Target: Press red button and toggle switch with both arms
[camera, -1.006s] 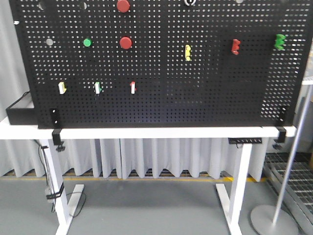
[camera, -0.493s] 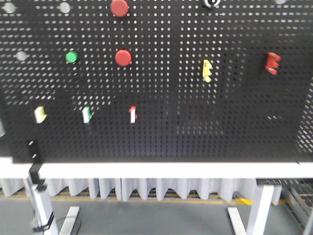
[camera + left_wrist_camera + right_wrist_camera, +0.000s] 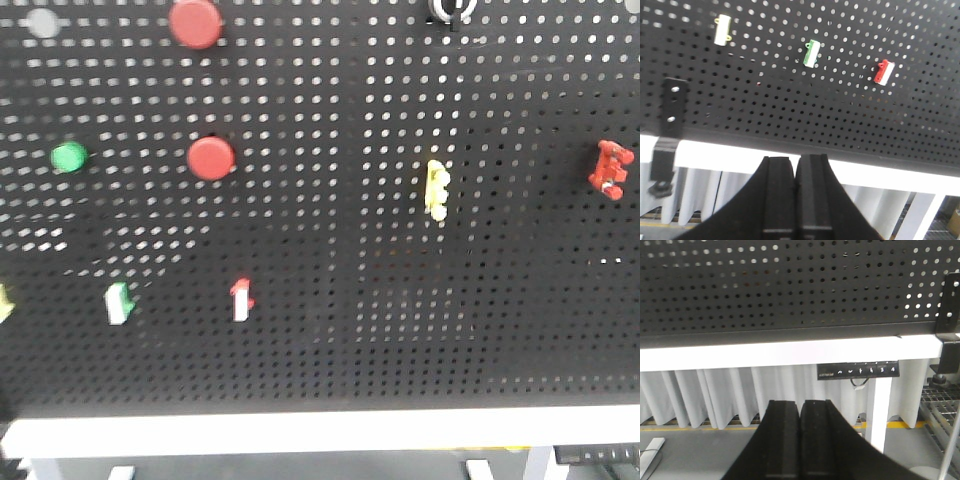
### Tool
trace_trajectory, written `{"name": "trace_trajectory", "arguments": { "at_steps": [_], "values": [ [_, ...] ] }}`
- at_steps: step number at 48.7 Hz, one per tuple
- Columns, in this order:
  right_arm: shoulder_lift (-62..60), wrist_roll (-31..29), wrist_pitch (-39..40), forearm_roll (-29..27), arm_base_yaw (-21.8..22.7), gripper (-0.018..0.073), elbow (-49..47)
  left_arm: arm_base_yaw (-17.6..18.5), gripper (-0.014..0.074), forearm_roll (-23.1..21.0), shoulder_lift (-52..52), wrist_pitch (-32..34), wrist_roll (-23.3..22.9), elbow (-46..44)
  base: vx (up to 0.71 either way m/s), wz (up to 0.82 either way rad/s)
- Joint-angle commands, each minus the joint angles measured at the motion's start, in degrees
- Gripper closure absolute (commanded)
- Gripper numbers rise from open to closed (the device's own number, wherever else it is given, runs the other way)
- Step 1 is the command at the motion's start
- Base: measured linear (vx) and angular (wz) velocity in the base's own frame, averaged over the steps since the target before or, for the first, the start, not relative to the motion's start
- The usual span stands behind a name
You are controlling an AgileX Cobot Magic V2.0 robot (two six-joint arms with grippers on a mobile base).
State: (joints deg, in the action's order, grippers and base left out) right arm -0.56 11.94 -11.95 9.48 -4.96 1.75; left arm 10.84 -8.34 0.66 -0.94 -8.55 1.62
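Observation:
A black pegboard (image 3: 330, 330) fills the front view. Two round red buttons are on it: one at the top (image 3: 195, 22), one lower (image 3: 211, 158). The all-red notched toggle switch (image 3: 609, 167) sits at the far right edge. Neither gripper shows in the front view. My left gripper (image 3: 795, 159) is shut and empty, below the board's bottom edge, under the small switches. My right gripper (image 3: 800, 402) is shut and empty, low in front of the white table rail (image 3: 790, 352).
Also on the board: a green button (image 3: 69, 157), a pale yellow switch (image 3: 437, 189), a white green-tipped switch (image 3: 118, 302) and a white red-tipped switch (image 3: 241, 299). A black clamp (image 3: 670, 120) holds the board's left end. A table leg (image 3: 879, 410) and control panel (image 3: 858, 370) stand to the right.
The front view has closed in on the pegboard: buttons and switches look larger and have spread outward, and the table legs and floor have mostly left the view.

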Motion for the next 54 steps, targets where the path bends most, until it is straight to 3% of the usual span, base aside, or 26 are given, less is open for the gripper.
{"name": "trace_trajectory", "arguments": {
  "at_steps": [1,22,29,36,41,46,51,54],
  "values": [
    [-0.9,0.0,4.8,0.8,0.0,0.0562,0.7,0.4,0.0594,-0.4,0.9,4.7,-0.4,1.9,0.13,-0.07],
    [-0.9,0.0,4.8,0.9,0.0,0.0562,0.7,0.4,0.0594,-0.3,0.9,4.7,-0.4,1.9,0.04,-0.02],
    [-0.9,0.0,4.9,0.9,0.0,0.0562,0.7,0.4,0.0594,1.3,0.9,6.1,1.7,1.8,0.0,0.0],
    [-0.9,0.0,9.0,0.9,0.0,0.0562,0.7,0.4,0.0594,1.2,0.9,6.1,1.7,1.8,0.0,0.0],
    [-0.9,0.2,16.4,0.6,0.0,0.0562,0.6,0.4,0.0594,1.2,0.9,6.0,1.7,1.8,0.0,0.0],
    [-0.9,0.9,24.1,0.4,0.0,0.0562,0.2,0.4,0.0594,1.2,0.9,10.7,1.7,1.3,0.0,0.0],
    [-0.9,2.8,24.5,0.0,0.0,0.0562,-2.9,0.4,0.0594,1.5,0.9,16.5,1.8,0.7,0.0,0.0],
    [-0.3,3.5,23.3,0.0,0.0,0.0562,-6.1,0.5,0.0594,3.2,0.6,14.5,2.9,-1.3,0.0,0.0]
  ]
}}
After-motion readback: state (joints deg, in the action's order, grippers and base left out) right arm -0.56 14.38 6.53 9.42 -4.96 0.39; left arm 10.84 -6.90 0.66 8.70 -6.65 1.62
